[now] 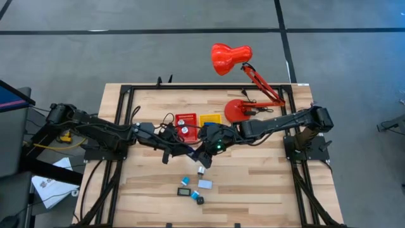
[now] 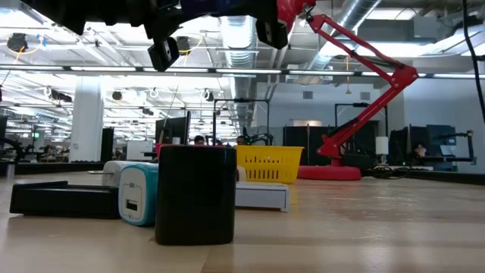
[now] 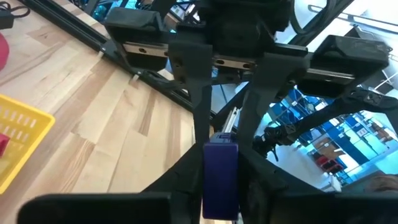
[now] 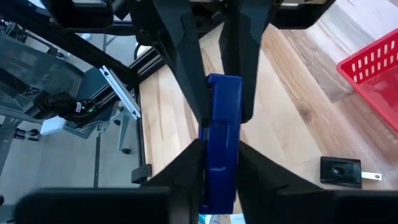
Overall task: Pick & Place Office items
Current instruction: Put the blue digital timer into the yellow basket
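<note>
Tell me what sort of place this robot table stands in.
Probably a large open-plan office or lab: the low view shows exposed ceiling ducts, strip lighting and rows of desks with monitors behind the wooden table, where a red desk lamp stands.

An open-plan office or lab: exposed ceiling ducts [image 2: 364, 23], rows of monitors [image 2: 439, 144].

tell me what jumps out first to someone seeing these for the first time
The two dark arms meet nose to nose over the middle of the table, left gripper and right gripper both clamped on one small blue piece held in the air. Behind them a big red desk lamp stands at the far edge, with a red bin and yellow bin beside its base.
</note>
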